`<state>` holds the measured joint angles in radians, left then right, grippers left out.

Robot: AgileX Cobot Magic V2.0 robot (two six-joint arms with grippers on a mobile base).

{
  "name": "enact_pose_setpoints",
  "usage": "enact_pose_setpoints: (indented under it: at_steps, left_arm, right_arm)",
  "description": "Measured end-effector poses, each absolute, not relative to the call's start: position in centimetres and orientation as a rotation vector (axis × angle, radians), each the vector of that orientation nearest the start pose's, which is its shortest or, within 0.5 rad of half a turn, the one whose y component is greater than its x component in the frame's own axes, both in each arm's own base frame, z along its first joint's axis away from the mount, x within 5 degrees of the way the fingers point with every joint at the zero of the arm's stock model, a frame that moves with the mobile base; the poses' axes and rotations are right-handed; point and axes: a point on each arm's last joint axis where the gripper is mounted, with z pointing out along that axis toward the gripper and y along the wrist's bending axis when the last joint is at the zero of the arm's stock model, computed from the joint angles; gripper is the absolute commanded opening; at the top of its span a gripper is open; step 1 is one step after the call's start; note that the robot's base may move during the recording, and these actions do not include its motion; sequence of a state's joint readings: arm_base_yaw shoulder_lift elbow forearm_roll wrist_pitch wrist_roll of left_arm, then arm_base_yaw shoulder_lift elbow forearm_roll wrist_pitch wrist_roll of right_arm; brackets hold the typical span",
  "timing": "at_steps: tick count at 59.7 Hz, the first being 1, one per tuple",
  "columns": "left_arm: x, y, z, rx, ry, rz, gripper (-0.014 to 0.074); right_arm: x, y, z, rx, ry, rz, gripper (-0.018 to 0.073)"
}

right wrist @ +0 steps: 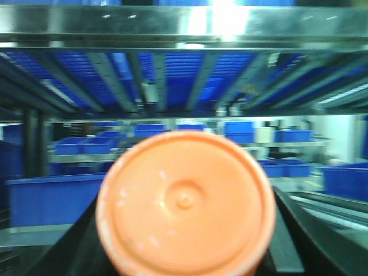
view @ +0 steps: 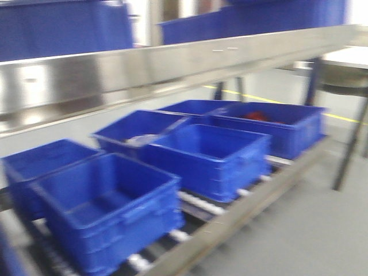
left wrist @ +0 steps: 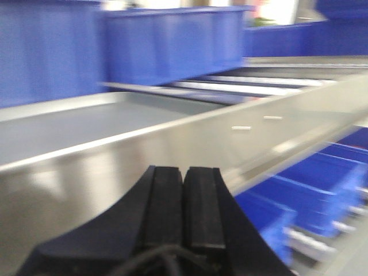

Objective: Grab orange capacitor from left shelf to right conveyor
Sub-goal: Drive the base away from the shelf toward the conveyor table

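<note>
— Left gripper (left wrist: 183, 172)?
— Clenched shut, empty, tips just short of the shelf (left wrist: 144, 155) lip.
— Right gripper (right wrist: 185, 221)?
— Clamped on the capacitor (right wrist: 185, 202), wedged between both fingers (right wrist: 287, 247), pointed level.

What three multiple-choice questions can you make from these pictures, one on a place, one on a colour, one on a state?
1. Where is the capacitor? A on the floor; B in the right gripper; C on a table.
2. What colour are the bins under the shelf? A red; B green; C blue.
3. How is the left gripper? A shut, empty; B wide open; C holding a cup.

Answers: 1 B, its orange end sits in that gripper in the right wrist view. 2 C, all are blue in the front view. 3 A, it is closed with nothing in it.
</note>
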<state>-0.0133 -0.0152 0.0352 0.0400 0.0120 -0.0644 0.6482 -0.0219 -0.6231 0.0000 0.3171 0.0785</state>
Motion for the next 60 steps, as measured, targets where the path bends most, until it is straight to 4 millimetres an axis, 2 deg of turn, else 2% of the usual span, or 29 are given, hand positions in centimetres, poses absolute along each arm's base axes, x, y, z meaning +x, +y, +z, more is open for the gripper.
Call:
enact_pose_setpoints:
  at_steps: [60]
  left_arm:
    - [5.66, -0.07, 20.10, -0.009, 1.516, -0.030, -0.0126]
  right_arm:
    - [-2.24, -1.70, 37.60, -0.331, 1.132, 0.643, 0.0052]
